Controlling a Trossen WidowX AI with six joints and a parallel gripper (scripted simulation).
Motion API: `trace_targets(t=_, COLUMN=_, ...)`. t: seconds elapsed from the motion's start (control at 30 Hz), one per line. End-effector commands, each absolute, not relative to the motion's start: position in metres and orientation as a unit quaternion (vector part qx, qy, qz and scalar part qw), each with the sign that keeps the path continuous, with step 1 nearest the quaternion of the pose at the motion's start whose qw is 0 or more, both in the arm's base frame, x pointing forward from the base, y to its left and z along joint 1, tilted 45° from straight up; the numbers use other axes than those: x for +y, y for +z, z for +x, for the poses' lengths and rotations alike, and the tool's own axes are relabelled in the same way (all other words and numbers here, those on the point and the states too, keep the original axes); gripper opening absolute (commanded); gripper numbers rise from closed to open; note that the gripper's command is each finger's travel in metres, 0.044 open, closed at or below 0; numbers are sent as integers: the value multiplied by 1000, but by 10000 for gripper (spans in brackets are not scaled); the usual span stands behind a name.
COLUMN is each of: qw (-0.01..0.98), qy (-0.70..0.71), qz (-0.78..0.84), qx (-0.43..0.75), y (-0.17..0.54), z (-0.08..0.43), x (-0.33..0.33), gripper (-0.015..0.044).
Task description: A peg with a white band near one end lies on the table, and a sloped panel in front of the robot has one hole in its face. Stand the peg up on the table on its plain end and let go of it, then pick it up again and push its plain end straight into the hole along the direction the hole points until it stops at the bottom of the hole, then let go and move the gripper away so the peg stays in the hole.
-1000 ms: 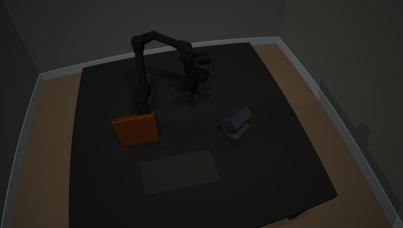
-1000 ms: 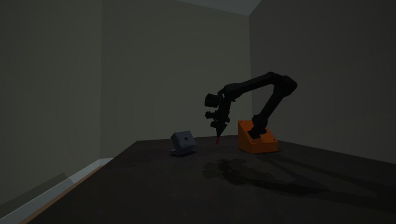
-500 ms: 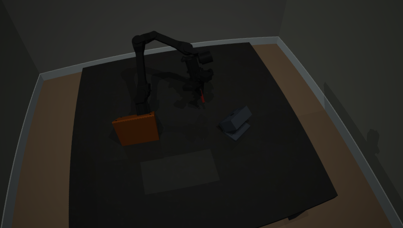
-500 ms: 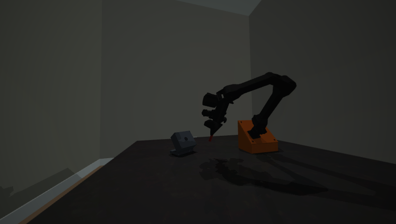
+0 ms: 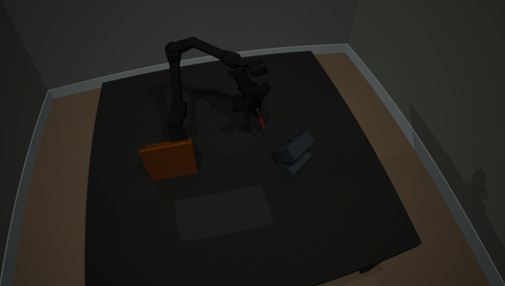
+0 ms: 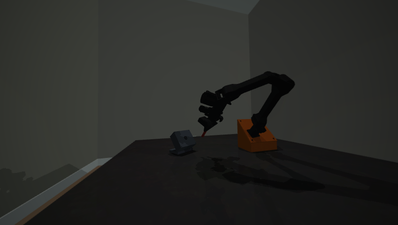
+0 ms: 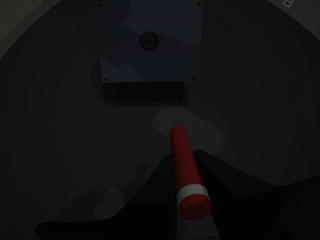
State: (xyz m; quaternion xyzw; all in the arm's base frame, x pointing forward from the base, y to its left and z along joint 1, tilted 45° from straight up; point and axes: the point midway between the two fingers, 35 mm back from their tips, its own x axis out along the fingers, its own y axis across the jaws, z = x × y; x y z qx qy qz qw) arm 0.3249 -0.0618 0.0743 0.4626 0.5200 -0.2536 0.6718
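Observation:
The red peg (image 5: 261,118) (image 6: 203,134) (image 7: 185,155) is held in the air, tilted. Its plain end points down and away from the gripper, toward the panel's side. Its white-banded end is nearest the wrist camera. My gripper (image 5: 259,112) (image 6: 205,131) (image 7: 183,158) is shut on the peg, clear of the panel. The grey-blue sloped panel (image 5: 299,146) (image 6: 179,141) (image 7: 125,55) stands on its foot on the table. Its round hole shows in the wrist view (image 7: 149,41), above and a little left of the peg's plain end, and in the exterior view (image 6: 185,137). The hole is empty.
The orange base block (image 5: 170,161) (image 6: 264,146) carries the arm on the dark table (image 5: 124,219) (image 6: 117,189). A lighter grey rectangle (image 5: 223,212) (image 7: 192,127) lies flat on the table. The arm's shadow falls across the table top.

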Motion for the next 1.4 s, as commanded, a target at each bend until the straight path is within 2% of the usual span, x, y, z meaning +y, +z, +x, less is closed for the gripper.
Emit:
trace_targets(t=0.0, qw=676, qy=-273, qz=466, qx=502, y=73, z=330, x=-68, gripper=0)
trace_targets(t=0.4, qw=689, qy=-325, qz=479, qx=436, y=75, z=348, x=-86, gripper=0)
trace_targets(t=1.37, qw=693, qy=-342, qz=485, qx=410, y=45, z=372, x=-99, gripper=0)
